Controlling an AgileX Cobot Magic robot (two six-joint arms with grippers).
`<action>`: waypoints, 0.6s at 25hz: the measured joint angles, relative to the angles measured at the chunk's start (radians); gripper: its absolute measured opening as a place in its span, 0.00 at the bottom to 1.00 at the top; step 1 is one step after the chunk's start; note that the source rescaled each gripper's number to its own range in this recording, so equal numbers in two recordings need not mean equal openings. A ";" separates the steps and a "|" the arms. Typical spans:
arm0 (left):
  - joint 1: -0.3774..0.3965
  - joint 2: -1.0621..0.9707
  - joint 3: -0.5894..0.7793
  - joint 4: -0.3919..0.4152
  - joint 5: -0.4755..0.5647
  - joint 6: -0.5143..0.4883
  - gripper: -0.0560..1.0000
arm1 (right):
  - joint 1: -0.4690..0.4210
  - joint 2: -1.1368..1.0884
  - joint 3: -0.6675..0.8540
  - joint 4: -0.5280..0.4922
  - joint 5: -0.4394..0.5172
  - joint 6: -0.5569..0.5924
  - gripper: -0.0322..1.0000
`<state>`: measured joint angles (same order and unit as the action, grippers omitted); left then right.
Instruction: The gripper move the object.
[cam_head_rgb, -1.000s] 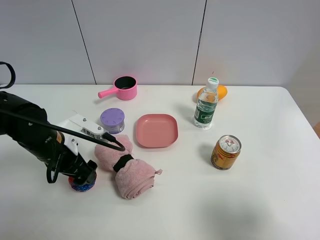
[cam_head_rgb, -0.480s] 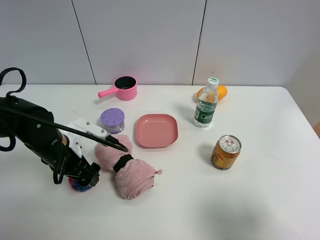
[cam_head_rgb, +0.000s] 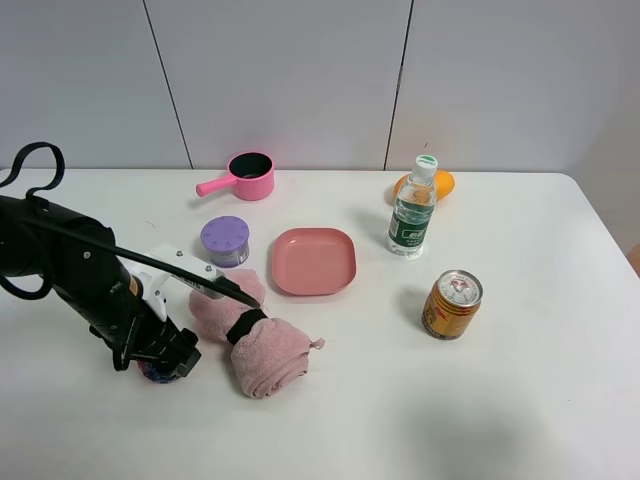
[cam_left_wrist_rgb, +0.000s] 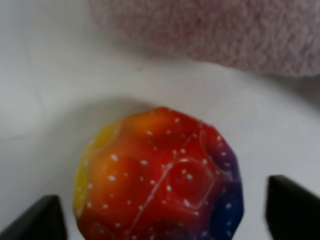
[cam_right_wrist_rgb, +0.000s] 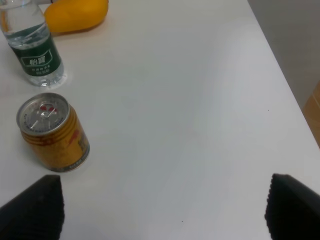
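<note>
**Left pincer (cam_head_rgb: 160, 366) astride the bumpy ball (cam_left_wrist_rgb: 160, 175) — front-left of the counter (cam_head_rgb: 420, 420).**
Jaws stood open, a gap either side, gripping nothing; a pink towel (cam_head_rgb: 262, 350) lay close beside, open counter toward the near edge.

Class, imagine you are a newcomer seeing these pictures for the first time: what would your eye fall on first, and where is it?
The black robot gripper at the front left of the white table draws the eye, its fingers apart on either side of a bumpy ball in red, orange, yellow and blue. Beside it lies a rolled pink towel, and a gold drink can stands alone further right.
</note>
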<state>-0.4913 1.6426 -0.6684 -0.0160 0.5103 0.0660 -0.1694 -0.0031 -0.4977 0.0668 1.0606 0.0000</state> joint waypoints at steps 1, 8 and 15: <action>0.000 0.000 0.000 0.000 0.000 0.000 0.15 | 0.000 0.000 0.000 0.000 0.000 0.000 1.00; 0.000 -0.001 -0.027 0.004 0.080 0.001 0.06 | 0.000 0.000 0.000 0.000 0.000 0.000 1.00; 0.000 -0.089 -0.189 0.041 0.260 0.022 0.06 | 0.000 0.000 0.000 0.000 0.000 0.000 1.00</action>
<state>-0.4913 1.5537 -0.8573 0.0251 0.7704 0.0883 -0.1694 -0.0031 -0.4977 0.0668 1.0606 0.0000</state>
